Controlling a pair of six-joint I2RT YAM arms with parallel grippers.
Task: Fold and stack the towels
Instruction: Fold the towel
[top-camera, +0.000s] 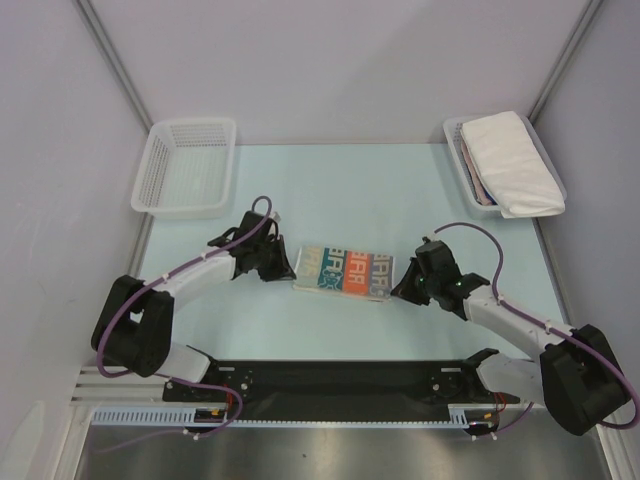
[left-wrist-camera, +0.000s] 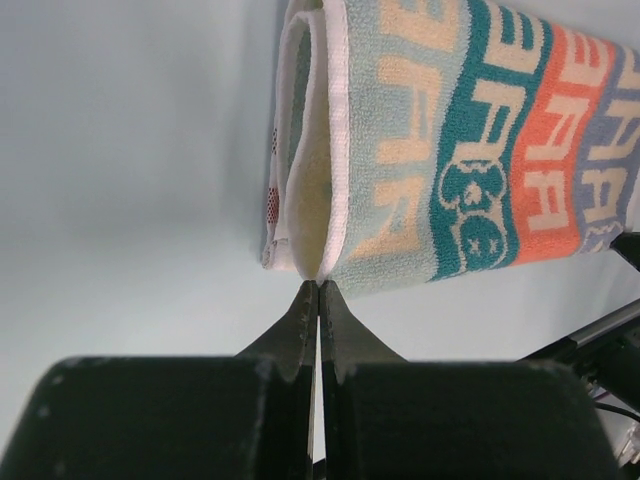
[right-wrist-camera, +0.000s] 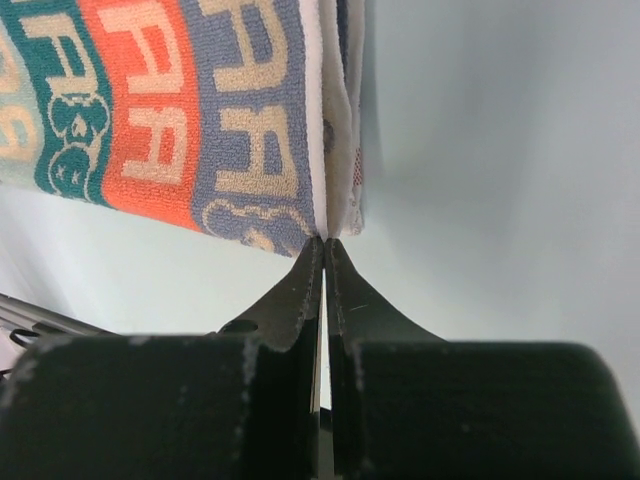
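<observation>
Lettered towel (top-camera: 345, 270): folded into a flat, several-layer rectangle, lying mid-tabletop (top-camera: 300, 190) between the two arms, long side running left to right.
Other towels: a white towel (top-camera: 510, 165) sits on top of a pile in the right mesh basket (top-camera: 452, 130); a pinkish layer shows beneath it. The left mesh basket (top-camera: 190, 125) stands at the far left.
Left hand (left-wrist-camera: 318, 290): fingers pressed together, tips touching the towel's left end where the folded layers meet. Whether a sliver of cloth is nipped between them I cannot tell.
Right hand (right-wrist-camera: 322, 245): fingers likewise together, tips against the right end's hemmed edge; same doubt about a pinch.
Handling: light, soft terry, probably limp. The layers gape at the left end, so the bundle would likely sag or unfold if lifted by one layer.
Where to hold: across all layers at both short ends, close to the corners, both sides lifting level.
Slip: the looped pile should grip well; nothing fragile.
</observation>
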